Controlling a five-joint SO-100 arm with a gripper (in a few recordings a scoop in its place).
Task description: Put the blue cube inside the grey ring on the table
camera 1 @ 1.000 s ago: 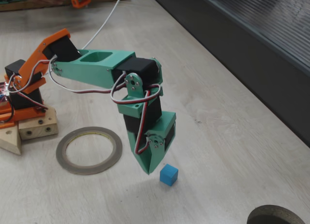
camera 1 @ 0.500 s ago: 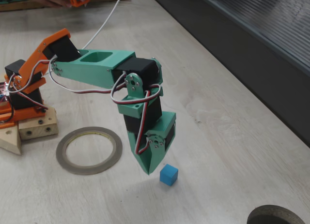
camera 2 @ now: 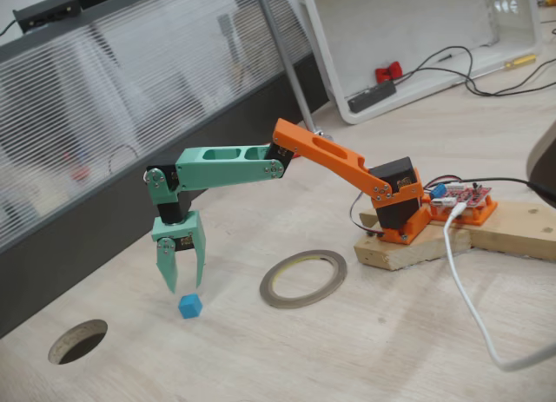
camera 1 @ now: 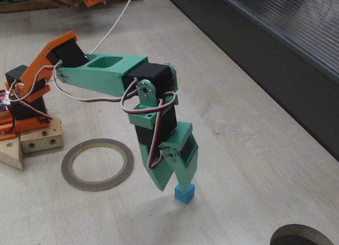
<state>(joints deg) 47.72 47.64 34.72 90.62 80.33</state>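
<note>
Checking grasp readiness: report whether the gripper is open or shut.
Open. The gripper has its two green fingers spread in a V above the blue cube, which rests on the table; another fixed view shows the same gap.

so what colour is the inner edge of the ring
Yellowish, inside a grey-brown band; the grey ring shows it best in this fixed view.
</note>
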